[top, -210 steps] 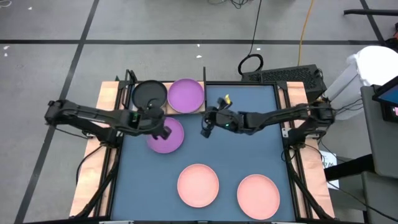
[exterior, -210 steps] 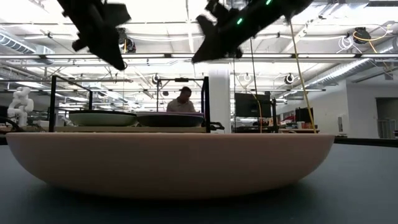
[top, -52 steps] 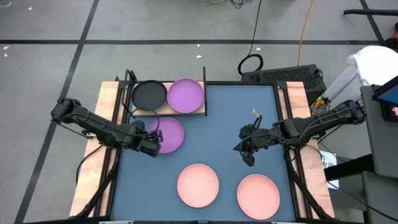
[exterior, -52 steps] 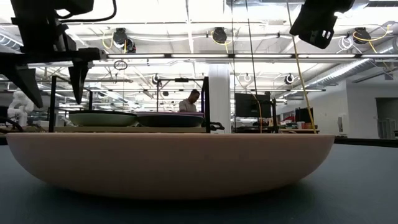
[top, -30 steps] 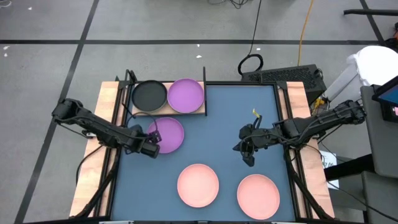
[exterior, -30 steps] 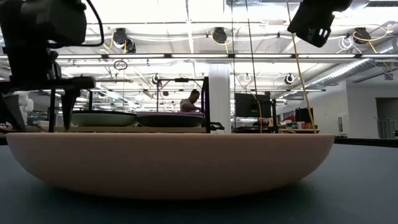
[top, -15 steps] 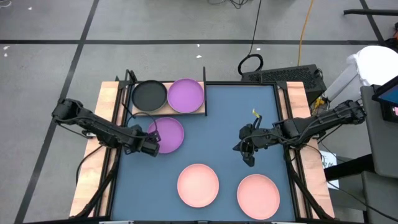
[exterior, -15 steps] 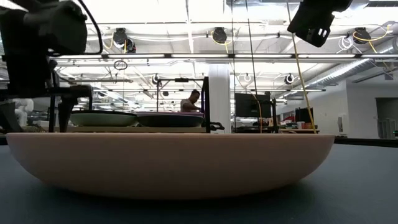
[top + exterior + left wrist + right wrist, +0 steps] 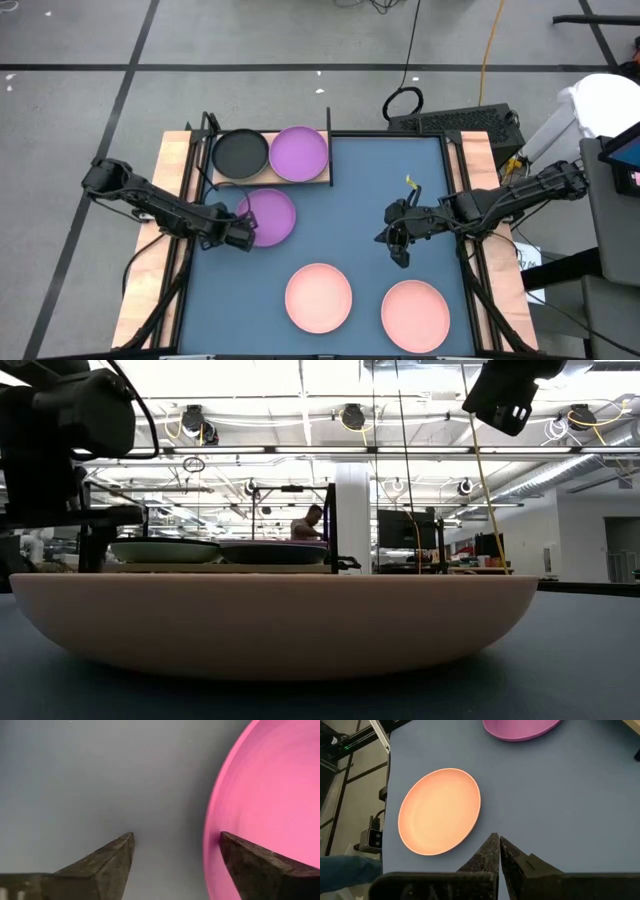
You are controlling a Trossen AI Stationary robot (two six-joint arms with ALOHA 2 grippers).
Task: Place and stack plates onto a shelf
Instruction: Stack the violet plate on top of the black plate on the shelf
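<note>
Mat (image 9: pixel 400 170) is holding three loose plates lying flat, no long axis since they're round. Shelf (image 9: pixel 320 178) at the back is carrying one black (image 9: pixel 241 152) and one purple (image 9: pixel 299 153). Left gripper (image 9: pixel 243 234) is straddling the loose purple plate's (image 9: pixel 270 215) rim, fingers spread. Right gripper (image 9: pixel 398 254) is hovering pinched together, empty.

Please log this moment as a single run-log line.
left hand: open, straddling rim of loose purple plate | right hand: shut, over mat | shelf: black plate, purple plate
</note>
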